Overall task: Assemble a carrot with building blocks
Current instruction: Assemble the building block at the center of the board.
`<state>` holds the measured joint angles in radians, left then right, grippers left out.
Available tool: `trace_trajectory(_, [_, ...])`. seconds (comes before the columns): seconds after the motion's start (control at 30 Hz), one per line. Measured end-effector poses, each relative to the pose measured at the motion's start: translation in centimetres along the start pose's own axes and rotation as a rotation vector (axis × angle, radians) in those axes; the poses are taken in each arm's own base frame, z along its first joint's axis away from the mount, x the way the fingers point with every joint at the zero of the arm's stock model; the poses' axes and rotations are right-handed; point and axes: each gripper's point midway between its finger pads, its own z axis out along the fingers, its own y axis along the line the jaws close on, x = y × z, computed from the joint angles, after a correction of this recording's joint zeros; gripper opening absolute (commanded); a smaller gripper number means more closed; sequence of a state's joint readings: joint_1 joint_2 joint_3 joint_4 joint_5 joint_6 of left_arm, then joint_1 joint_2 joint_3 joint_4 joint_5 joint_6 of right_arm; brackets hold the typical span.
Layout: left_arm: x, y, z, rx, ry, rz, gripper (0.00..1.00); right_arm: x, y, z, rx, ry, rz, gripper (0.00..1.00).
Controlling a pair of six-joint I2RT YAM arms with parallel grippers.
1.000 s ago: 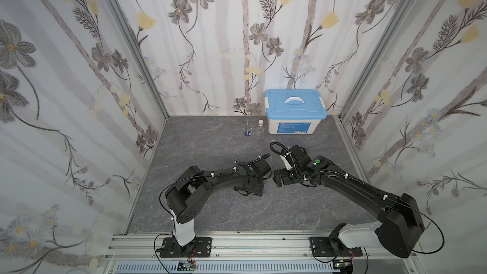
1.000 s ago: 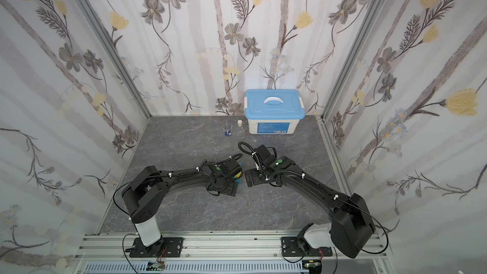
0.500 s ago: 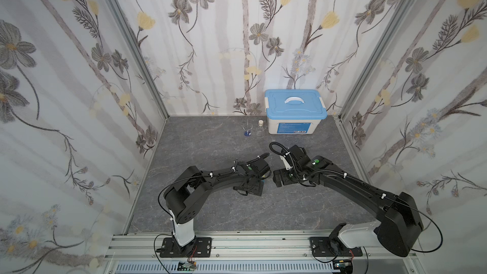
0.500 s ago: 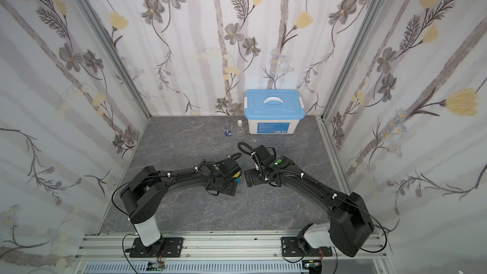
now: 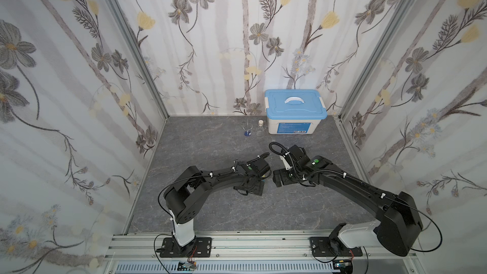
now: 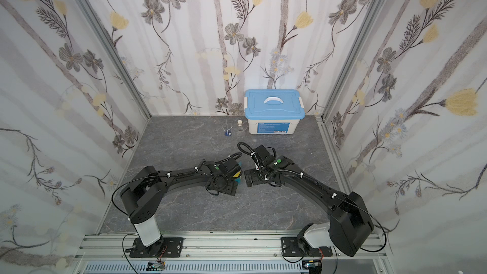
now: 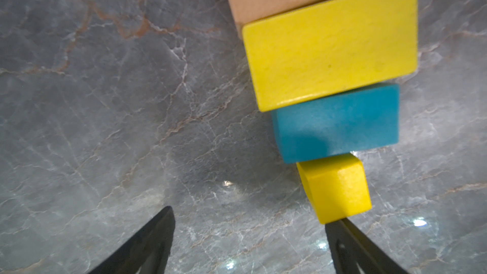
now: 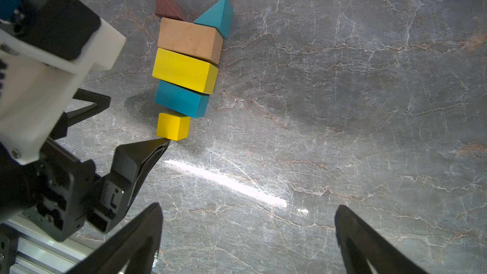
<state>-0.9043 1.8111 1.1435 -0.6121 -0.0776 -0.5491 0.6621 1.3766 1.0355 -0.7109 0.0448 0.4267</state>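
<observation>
The carrot lies flat on the grey marbled table: maroon triangle and teal triangle as leaves, then tan bar, yellow bar, teal bar and yellow cube as the tip. My left gripper is open beside the tip, and one fingertip touches a corner of the yellow cube; nothing sits between its jaws. My right gripper is open over bare table, a short way from the carrot. In both top views the arms hide most of the blocks.
A blue-lidded white box stands at the back wall, with a small glass beaker and a corked bottle to its left. Floral walls close in three sides. An aluminium rail carries both arm bases at the front.
Hardly anything differs; both arms stay almost where they were, with their grippers close together at the middle of the table.
</observation>
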Motion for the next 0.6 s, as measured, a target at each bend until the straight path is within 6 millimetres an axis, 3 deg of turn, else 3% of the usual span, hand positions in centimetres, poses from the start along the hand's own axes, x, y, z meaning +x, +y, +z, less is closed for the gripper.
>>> trace_trajectory(0.6, [-0.26,0.14,0.09,-0.001,-0.003,0.013,0.93,0.05,0.13,0.24,0.001,0.007,0.005,1.00])
